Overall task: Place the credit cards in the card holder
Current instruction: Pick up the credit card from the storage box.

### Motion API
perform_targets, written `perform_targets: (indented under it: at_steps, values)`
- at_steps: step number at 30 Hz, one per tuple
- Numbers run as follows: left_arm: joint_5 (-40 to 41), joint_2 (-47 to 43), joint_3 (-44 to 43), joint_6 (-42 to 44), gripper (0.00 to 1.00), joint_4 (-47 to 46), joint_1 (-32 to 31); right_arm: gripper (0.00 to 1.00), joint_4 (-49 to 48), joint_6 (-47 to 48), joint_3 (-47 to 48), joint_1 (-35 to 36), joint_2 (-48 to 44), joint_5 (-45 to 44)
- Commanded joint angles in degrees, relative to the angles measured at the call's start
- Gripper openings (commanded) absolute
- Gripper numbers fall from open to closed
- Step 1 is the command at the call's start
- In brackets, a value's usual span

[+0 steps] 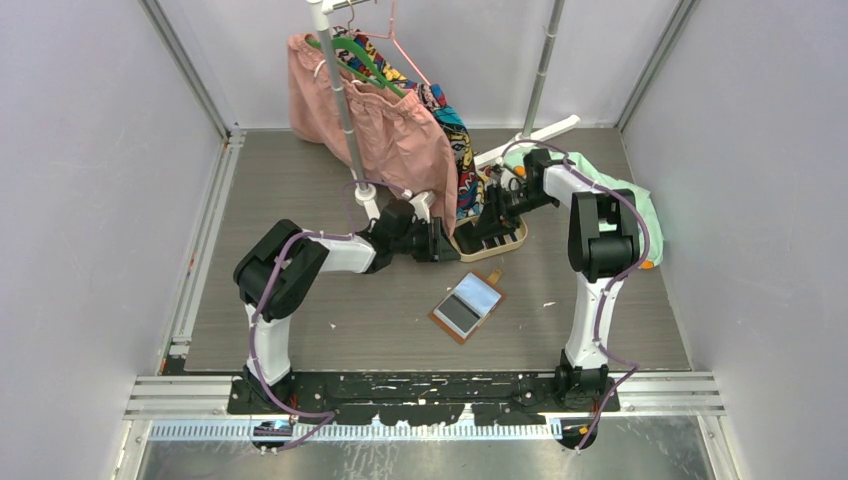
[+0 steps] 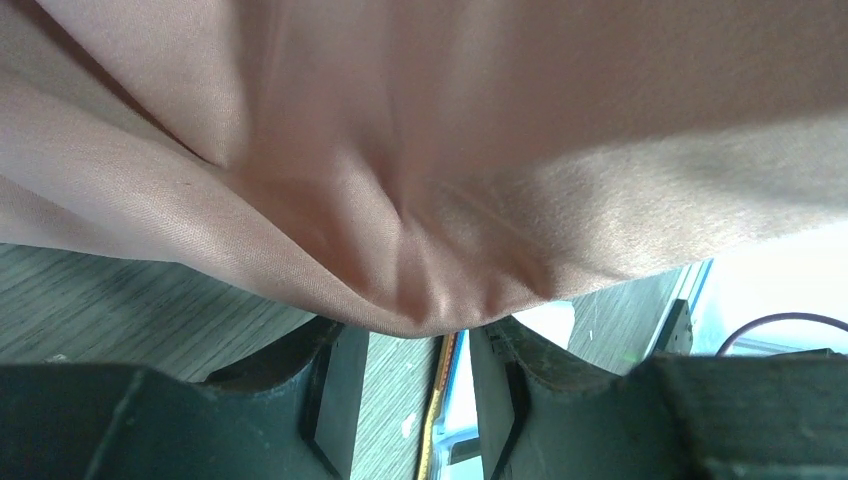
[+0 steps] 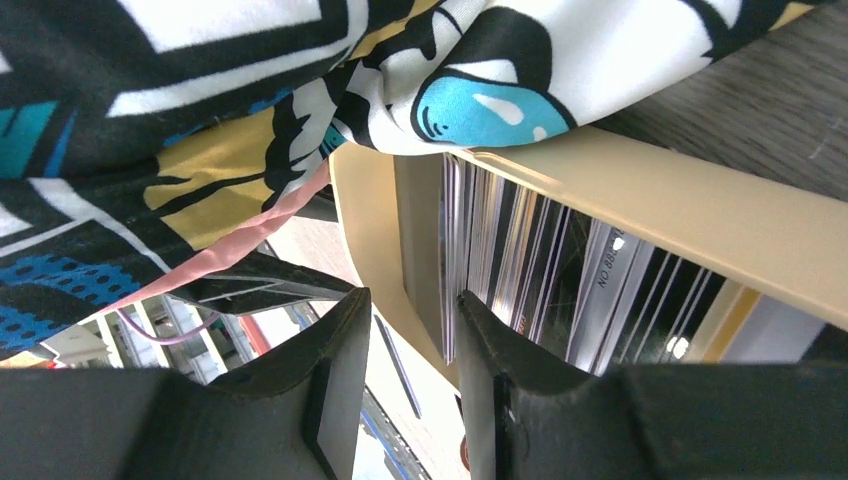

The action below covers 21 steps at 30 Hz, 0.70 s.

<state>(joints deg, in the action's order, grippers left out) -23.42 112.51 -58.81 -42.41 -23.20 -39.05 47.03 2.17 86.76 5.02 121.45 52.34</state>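
Note:
The card holder (image 1: 467, 305) lies open on the table, tan outside with greyish and bluish pockets facing up. The credit cards (image 3: 540, 270), mostly dark and striped, stand on edge as a stack inside the beige tray (image 3: 640, 200). My right gripper (image 3: 410, 300) is open at the tray's end, its right finger (image 3: 485, 370) beside the stack's edge, holding nothing. In the top view it (image 1: 487, 222) sits at the tray (image 1: 505, 243). My left gripper (image 1: 443, 243) is part shut at the tray's left side. Pink fabric (image 2: 420, 160) drapes over its fingertips.
Pink shorts (image 1: 385, 130) and a colourful printed garment (image 1: 455, 135) hang from a rack pole (image 1: 343, 100) over the tray. A green cloth (image 1: 645, 205) lies at the right. A tan-edged bluish thing (image 2: 445, 400) shows between the left fingers.

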Motion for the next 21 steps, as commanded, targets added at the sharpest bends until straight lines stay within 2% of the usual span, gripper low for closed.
perform_targets:
  at_steps: [1, 7, 14, 21]
  values:
    - [0.7, -1.4, -1.8, 1.7, 0.42, -0.3, -0.3, 0.42, -0.6, -0.3, 0.3, -0.1, -5.2, -2.1]
    - [0.9, -1.3, -2.0, 1.9, 0.42, -0.1, -0.2, 0.41, -0.4, -0.8, 0.2, 0.0, -4.8, -1.2]
    - [1.1, -1.1, -2.2, 2.1, 0.42, 0.0, -0.2, 0.43, -0.6, -0.2, 0.5, 0.7, -3.0, -7.6]
    - [1.1, -0.3, -3.2, 2.8, 0.42, 1.1, -0.2, 0.42, 0.5, 0.7, 1.0, 2.5, -2.0, -0.6]
